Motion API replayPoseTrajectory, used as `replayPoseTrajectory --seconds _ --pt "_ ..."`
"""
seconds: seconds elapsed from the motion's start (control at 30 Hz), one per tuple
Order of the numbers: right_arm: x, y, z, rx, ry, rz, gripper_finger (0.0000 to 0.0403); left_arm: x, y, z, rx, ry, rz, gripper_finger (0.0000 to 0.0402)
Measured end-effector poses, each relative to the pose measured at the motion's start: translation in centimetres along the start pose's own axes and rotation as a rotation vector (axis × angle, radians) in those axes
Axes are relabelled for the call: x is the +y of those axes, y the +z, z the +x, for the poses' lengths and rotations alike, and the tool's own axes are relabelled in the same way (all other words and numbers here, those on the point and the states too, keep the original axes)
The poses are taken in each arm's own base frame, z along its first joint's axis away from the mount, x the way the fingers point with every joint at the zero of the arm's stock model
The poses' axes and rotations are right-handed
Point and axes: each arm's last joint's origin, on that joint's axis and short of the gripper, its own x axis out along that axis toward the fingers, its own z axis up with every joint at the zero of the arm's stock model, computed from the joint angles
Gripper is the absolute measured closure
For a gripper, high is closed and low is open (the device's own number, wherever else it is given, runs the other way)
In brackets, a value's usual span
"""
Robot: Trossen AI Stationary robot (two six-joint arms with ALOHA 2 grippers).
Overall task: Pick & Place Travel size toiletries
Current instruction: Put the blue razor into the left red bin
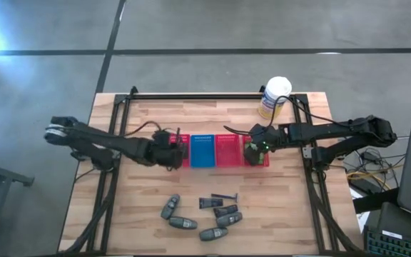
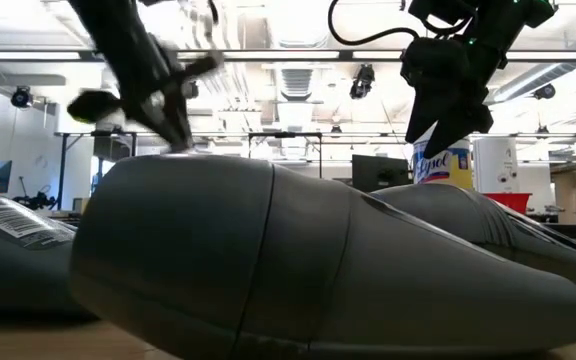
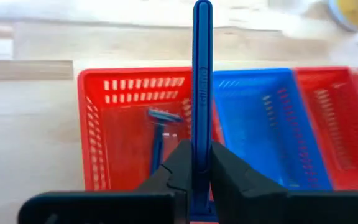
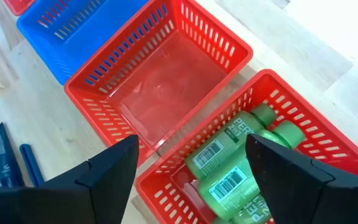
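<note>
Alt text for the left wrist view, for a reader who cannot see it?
The left gripper is shut on a blue razor, held upright over a red basket that already holds another blue razor. Beside it stand a blue basket and a second red basket.

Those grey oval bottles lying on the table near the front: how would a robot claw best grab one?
Judging by shape, take a grey oval bottle from straight above, fingers closing across its narrow width near the middle. It lies flat and long, so its sides offer the shortest span. The outermost one has the most free room around it.
</note>
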Motion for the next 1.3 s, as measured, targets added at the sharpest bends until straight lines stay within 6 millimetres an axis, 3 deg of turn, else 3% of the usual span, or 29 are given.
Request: replayPoseTrajectory --seconds 0.17,0.37,0.5,0.7,0.8,1.07,1.17,1.3 --pt "0.0 0.0 0.0 0.000 -0.002 -0.001 0.0090 1.2 -0.1 3.6 0.079 -0.005 0.013 0.0344" --pt "-0.1 -0.2 0.0 0.024 -0.012 -0.003 0.0069 2.4 -0.3 4.6 0.211 0.037 0.010 0.0283" --pt "-0.2 -0.3 0.0 0.031 -0.014 -0.003 0.0056 1.1 0.1 3.1 0.170 -0.054 0.064 0.0256" --pt "-0.2 -0.4 0.0 0.043 -0.014 -0.009 0.0044 -4.2 -1.3 -1.8 0.096 -0.531 0.659 0.0253" --pt "0.3 -0.8 -0.1 0.102 0.064 -0.055 0.0047 -5.3 -3.0 -2.9 0.109 -0.626 0.826 0.0253" --pt "3.2 -3.4 -0.7 0.197 0.246 -0.154 0.0074 -4.5 -5.3 -2.6 0.264 -0.578 0.968 0.0253" --pt "5.0 -4.3 -0.5 0.171 0.341 -0.162 0.0085 -3.3 -5.4 -3.0 0.352 -0.510 0.999 0.0253" --pt "7.0 -4.9 0.6 0.170 0.374 -0.127 0.0101 -2.2 -4.9 -4.6 0.341 -0.540 1.020 0.0252"
